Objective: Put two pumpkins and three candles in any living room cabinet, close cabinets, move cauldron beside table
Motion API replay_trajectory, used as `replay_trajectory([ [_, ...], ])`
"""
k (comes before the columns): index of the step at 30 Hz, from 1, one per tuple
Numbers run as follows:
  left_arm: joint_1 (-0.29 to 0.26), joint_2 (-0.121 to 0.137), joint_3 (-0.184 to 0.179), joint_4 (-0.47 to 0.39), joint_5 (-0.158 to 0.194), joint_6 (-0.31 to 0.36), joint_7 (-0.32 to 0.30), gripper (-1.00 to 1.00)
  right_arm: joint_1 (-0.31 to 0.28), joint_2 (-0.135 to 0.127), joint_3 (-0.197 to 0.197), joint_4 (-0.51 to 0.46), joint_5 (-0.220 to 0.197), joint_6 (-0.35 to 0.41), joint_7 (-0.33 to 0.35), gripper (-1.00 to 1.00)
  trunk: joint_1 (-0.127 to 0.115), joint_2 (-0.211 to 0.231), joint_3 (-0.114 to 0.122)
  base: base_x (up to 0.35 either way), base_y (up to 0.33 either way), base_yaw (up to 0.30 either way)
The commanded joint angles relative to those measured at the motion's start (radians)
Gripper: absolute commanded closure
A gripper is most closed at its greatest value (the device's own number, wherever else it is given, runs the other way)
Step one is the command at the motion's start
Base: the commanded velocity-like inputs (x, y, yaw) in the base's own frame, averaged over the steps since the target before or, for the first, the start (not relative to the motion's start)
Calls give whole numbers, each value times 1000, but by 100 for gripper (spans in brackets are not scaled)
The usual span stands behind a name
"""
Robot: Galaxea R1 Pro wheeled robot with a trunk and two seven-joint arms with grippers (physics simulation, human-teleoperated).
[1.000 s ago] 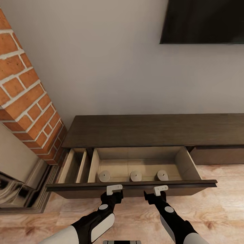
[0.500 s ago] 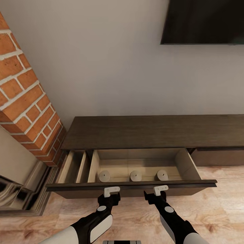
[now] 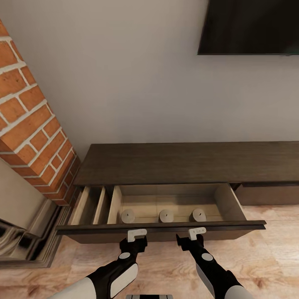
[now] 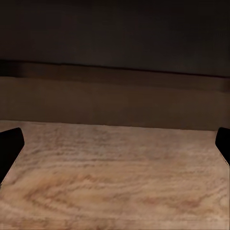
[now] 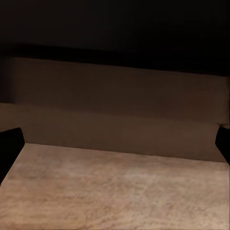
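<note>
Candles (image 3: 166, 215), all three, stand in a row inside the cabinet's (image 3: 187, 162) pulled-out drawer (image 3: 162, 227); since a second ago my view has crept, the drawer a little nearer shut; left gripper (image 3: 137, 235) and right gripper (image 3: 197, 233) sit against its front edge, fingers spread wide, holding nothing; bare floor (image 3: 166, 265) behind leaves room to push.

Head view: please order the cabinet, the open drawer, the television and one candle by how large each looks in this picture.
1. cabinet, widest; it runs off the picture's edge.
2. open drawer, nearly as wide.
3. television, cut by the frame, so its rank is unsure.
4. candle, smallest; all three candles look alike.
</note>
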State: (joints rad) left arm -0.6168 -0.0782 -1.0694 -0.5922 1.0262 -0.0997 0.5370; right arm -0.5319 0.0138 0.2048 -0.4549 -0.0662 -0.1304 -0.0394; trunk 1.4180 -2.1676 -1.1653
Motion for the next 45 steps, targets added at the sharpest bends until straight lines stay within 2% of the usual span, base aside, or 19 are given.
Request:
replay_trajectory([
  [1,0,0,0,0,0,0,0,-100,0,0,1,-1,-2,0,0,-100,0,0,0,293,0,0],
  [7,0,0,0,0,0,0,0,-100,0,-1,1,-1,-30,1,0,-100,0,0,0,325,0,0],
  [30,0,0,2,-1,0,0,0,-100,0,0,2,0,-32,2,0,-100,0,0,0,335,0,0],
  [34,0,1,4,-1,1,-1,0,-100,0,0,2,0,-32,2,-1,-100,0,0,0,-81,0,0],
  [45,0,0,3,-1,2,-2,0,-100,0,0,2,-1,-32,2,0,-100,0,0,0,-325,0,0],
])
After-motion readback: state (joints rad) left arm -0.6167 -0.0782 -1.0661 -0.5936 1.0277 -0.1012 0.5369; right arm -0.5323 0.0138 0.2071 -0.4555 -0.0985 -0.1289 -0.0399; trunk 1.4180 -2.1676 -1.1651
